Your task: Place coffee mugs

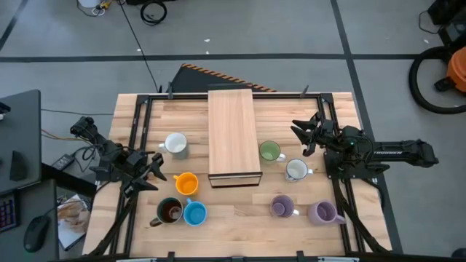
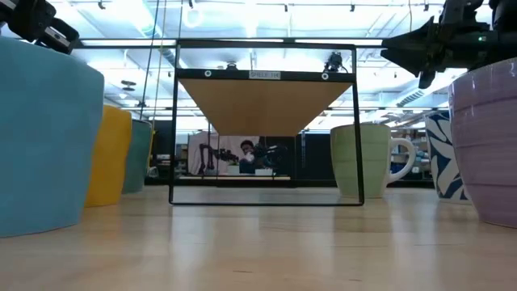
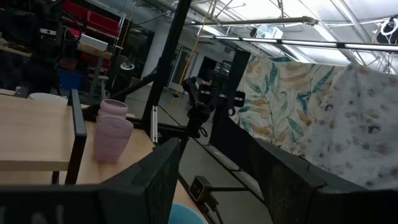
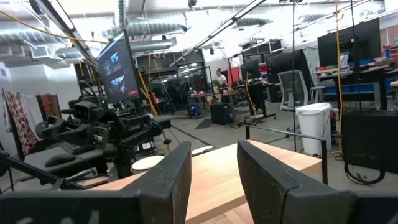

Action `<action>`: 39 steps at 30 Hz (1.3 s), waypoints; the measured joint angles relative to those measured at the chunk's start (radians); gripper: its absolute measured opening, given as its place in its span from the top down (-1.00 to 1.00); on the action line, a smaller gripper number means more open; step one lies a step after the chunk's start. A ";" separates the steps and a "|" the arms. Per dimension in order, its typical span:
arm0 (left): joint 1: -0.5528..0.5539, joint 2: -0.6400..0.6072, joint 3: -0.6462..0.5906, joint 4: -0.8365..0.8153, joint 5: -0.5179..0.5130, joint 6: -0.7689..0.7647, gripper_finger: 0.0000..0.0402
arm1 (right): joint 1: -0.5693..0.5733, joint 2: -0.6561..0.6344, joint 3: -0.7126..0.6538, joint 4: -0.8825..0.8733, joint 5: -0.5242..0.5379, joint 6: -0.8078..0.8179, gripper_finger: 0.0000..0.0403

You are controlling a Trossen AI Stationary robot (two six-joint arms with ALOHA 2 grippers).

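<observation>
Blue mug [image 2: 40, 137] looms closest, orange mug [image 1: 186, 183] just beside it. Left gripper [image 1: 151, 168] hovers near them, fingers spread, empty; right gripper [image 1: 302, 133], apparently open too, sits beside the green mug [image 1: 270, 151]. Tight clusters here, so a careless descent could clip a neighbour.

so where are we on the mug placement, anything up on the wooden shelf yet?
Nothing placed yet: the wooden shelf has a bare top. Nothing is in hand either; the left gripper and the right gripper are both open and empty. All eight mugs remain on the table: white, orange, dark, blue, green, white, and two purple.
</observation>
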State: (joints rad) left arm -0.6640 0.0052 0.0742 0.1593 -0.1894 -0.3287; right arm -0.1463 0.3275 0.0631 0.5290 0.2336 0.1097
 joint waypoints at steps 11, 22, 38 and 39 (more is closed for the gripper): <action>0.000 0.000 0.000 0.020 -0.093 0.098 -0.04 | 0.000 0.000 0.000 0.000 0.000 0.000 0.32; 0.000 0.000 0.000 0.227 -0.356 0.345 -0.04 | 0.000 0.000 0.000 0.005 0.000 0.000 0.32; -0.001 0.001 0.000 0.288 -0.381 0.341 -0.04 | 0.000 0.056 0.066 -0.059 -0.070 0.271 0.34; 0.000 0.001 0.000 0.302 -0.419 0.345 -0.04 | 0.000 0.070 0.094 -0.104 -0.070 0.255 0.34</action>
State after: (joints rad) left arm -0.6644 0.0059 0.0746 0.4612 -0.6085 0.0160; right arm -0.1467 0.3973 0.1572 0.4251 0.1634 0.3642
